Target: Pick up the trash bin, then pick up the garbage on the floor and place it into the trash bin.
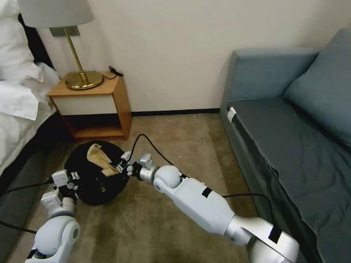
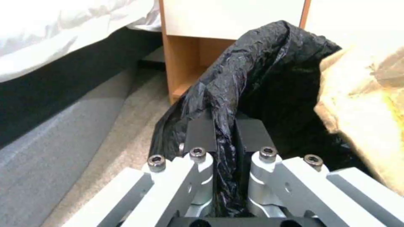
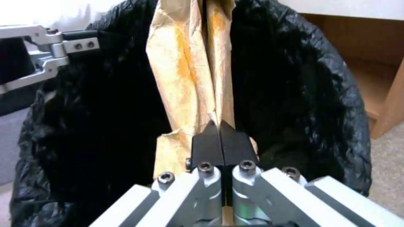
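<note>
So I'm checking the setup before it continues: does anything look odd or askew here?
Nothing spilled. The trash bin stands on the floor, its black bag rim in the left gripper, while the right gripper pinches crumpled brown paper over its opening.

**No readable text anywhere**

No lettering, labels, brand marks, numbers or signs can be read in any of the three views. Nothing legible stands on any surface here.
</note>
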Controlling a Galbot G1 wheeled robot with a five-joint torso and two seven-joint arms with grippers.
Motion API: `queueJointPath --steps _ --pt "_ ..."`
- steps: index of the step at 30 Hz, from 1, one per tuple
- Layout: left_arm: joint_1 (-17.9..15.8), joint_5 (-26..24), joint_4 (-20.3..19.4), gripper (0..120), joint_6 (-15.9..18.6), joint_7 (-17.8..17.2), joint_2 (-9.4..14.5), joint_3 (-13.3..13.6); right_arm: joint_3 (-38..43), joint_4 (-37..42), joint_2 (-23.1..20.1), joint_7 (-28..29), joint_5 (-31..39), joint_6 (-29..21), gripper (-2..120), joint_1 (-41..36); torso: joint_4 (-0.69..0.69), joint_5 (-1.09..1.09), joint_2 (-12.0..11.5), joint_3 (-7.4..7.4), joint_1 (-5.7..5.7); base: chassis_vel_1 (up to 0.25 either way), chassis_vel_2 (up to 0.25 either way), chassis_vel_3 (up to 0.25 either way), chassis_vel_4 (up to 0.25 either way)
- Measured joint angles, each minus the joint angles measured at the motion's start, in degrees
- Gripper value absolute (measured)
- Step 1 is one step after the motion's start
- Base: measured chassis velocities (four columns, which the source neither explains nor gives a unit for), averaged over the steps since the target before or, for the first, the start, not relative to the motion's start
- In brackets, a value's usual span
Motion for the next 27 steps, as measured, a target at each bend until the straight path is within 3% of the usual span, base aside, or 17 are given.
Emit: queueJointPath --steps 4,8,14,19,24,27 --pt "-0.3 0.0 0.4 7 0.1 0.0 -0.1 0.0 0.0 -0.1 0.1 0.3 0.0 0.0 1 0.1 0.01 0.00 0.0 0.00 0.00 0.000 0.000 0.000 0.000" --pt "-0.8 -0.1 0.8 7 0.2 0.0 -0.1 -0.2 0.1 -0.1 -0.1 0.5 0.0 0.0 23 0.1 0.00 0.01 0.0 0.00 0.00 0.000 0.000 0.000 0.000" --pt "-1.3 -0.1 1.4 7 0.2 0.0 -0.2 0.0 0.4 -0.1 -0.3 0.5 -0.5 0.3 39 -0.3 0.00 0.01 0.0 0.00 0.00 0.000 0.000 0.000 0.000" --pt "-1.7 0.0 1.8 7 0.2 -0.1 -0.4 0.1 1.5 0.3 -1.1 0.5 -0.7 0.8 59 -0.9 0.00 0.01 0.0 0.00 0.00 0.000 0.000 0.000 0.000" --pt "-1.8 0.0 2.0 7 0.2 -0.1 -0.3 0.1 2.5 1.2 -3.8 -0.6 -2.4 0.8 76 -0.3 0.01 0.01 0.0 0.00 0.00 0.000 0.000 0.000 0.000" --pt "-1.7 -0.1 2.0 7 0.2 -0.2 0.0 -0.2 3.7 2.0 -7.4 -4.1 -7.3 -0.7 88 0.7 0.00 0.03 0.0 0.00 0.00 0.000 0.000 0.000 0.000"
